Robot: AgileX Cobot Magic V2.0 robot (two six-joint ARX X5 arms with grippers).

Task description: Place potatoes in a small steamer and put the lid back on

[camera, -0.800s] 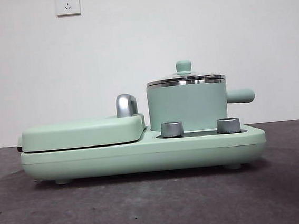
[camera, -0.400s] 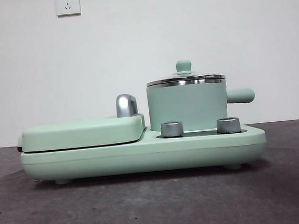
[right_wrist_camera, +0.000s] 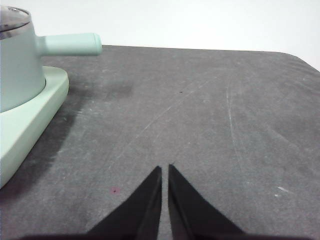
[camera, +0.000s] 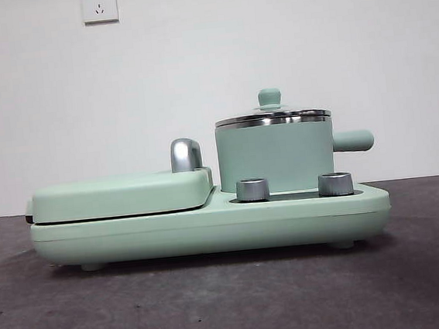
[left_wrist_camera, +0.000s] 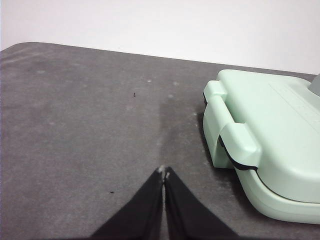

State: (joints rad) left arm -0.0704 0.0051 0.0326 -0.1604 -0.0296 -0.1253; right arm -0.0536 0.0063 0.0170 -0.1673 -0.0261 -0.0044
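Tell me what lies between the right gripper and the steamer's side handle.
Only bare dark table, as the right wrist view shows. The right gripper, jaws shut, holds nothing; the small steamer with its side handle stands off to one side.

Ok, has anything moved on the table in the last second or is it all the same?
Nothing visibly changed. In the front view the lid sits on the steamer as before, and no arm has come into that view. The left gripper and right gripper are shut, empty, over bare table; no potato shows.
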